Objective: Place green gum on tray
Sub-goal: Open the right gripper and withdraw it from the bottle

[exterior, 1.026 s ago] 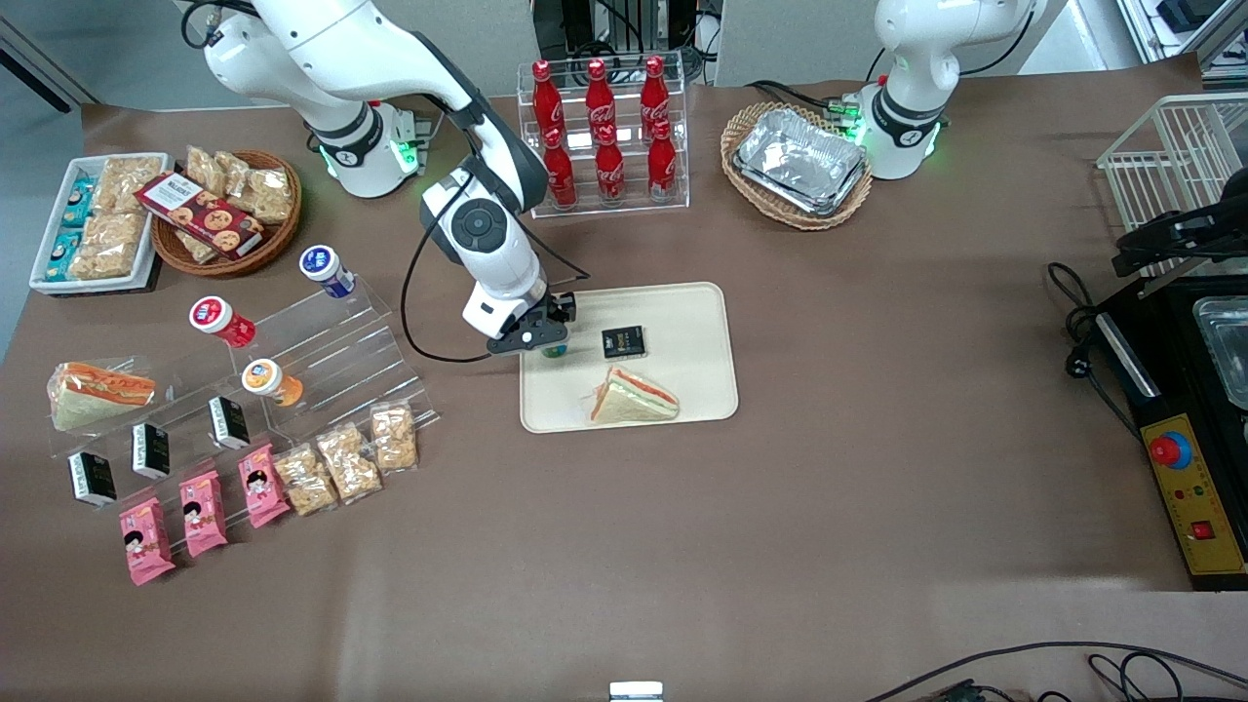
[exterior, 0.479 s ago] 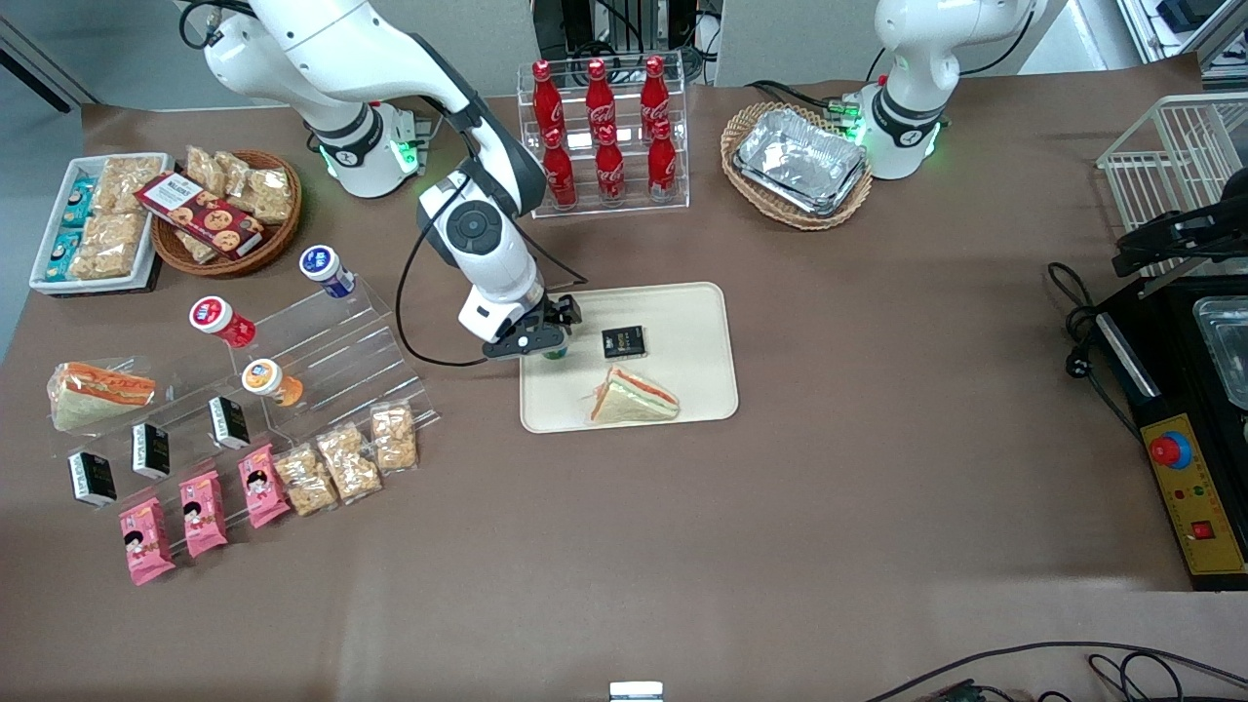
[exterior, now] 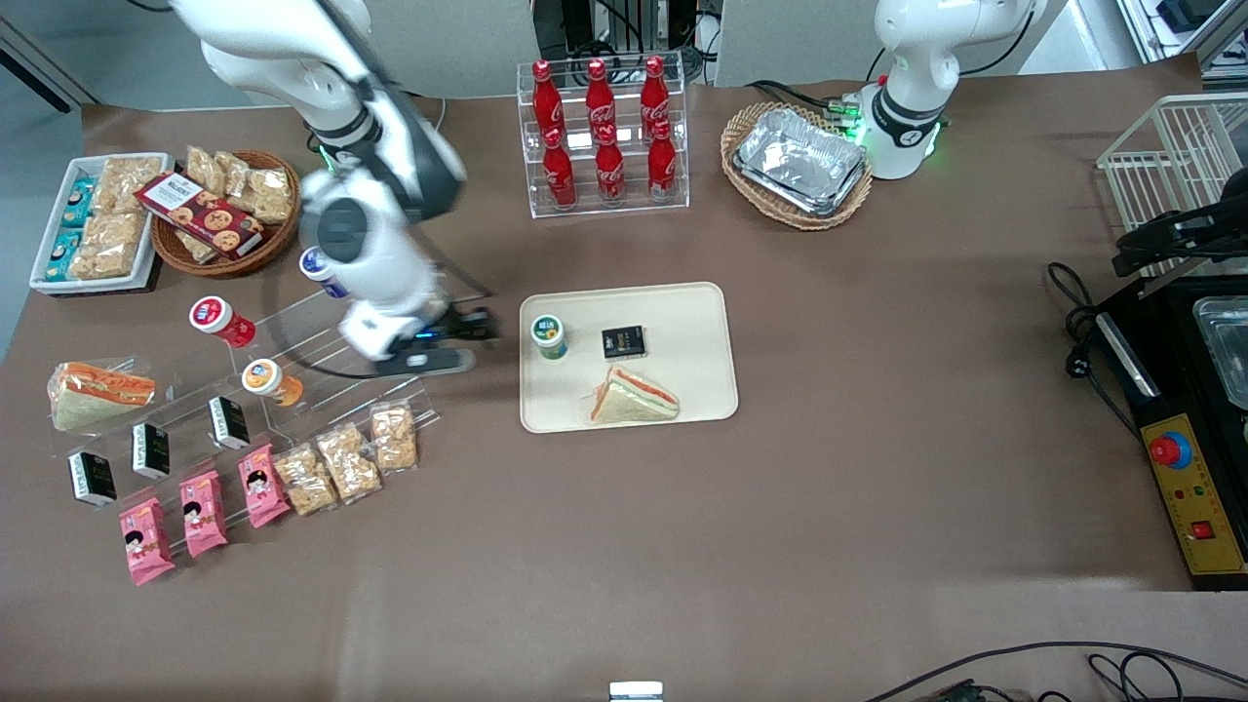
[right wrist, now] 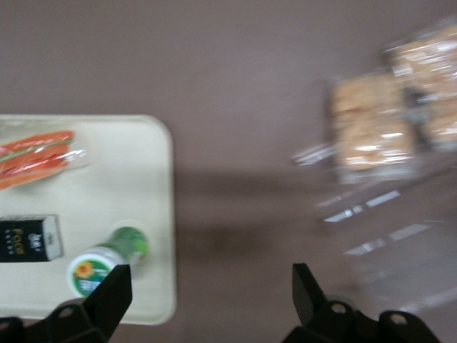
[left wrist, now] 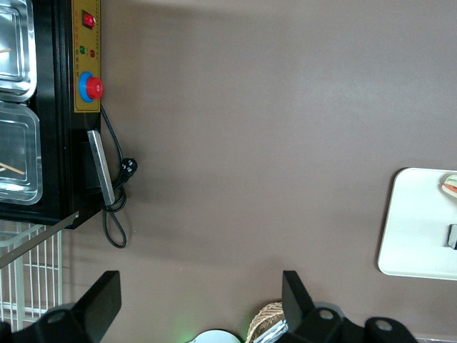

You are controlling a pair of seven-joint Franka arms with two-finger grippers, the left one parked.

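The green gum (exterior: 550, 336) stands upright on the cream-beige tray (exterior: 682, 380), at the tray's end toward the working arm. It also shows in the right wrist view (right wrist: 107, 262), on the tray (right wrist: 107, 171). My gripper (exterior: 478, 330) is open and empty, off the tray, over the brown table between the tray and the clear display steps (exterior: 331, 341). In the right wrist view the gripper (right wrist: 208, 289) hangs over bare table beside the tray's edge.
On the tray also lie a small black box (exterior: 623, 341) and a wrapped sandwich (exterior: 634, 397). Blue-capped (exterior: 323, 267), red-capped (exterior: 216, 318) and orange-capped (exterior: 267, 379) bottles stand on the steps. Snack packets (exterior: 346, 460) lie nearer the camera. Cola bottles (exterior: 603, 136) stand farther off.
My gripper has let go of the green gum, which now stands on the tray. The arm has swung away from the tray toward the display steps.
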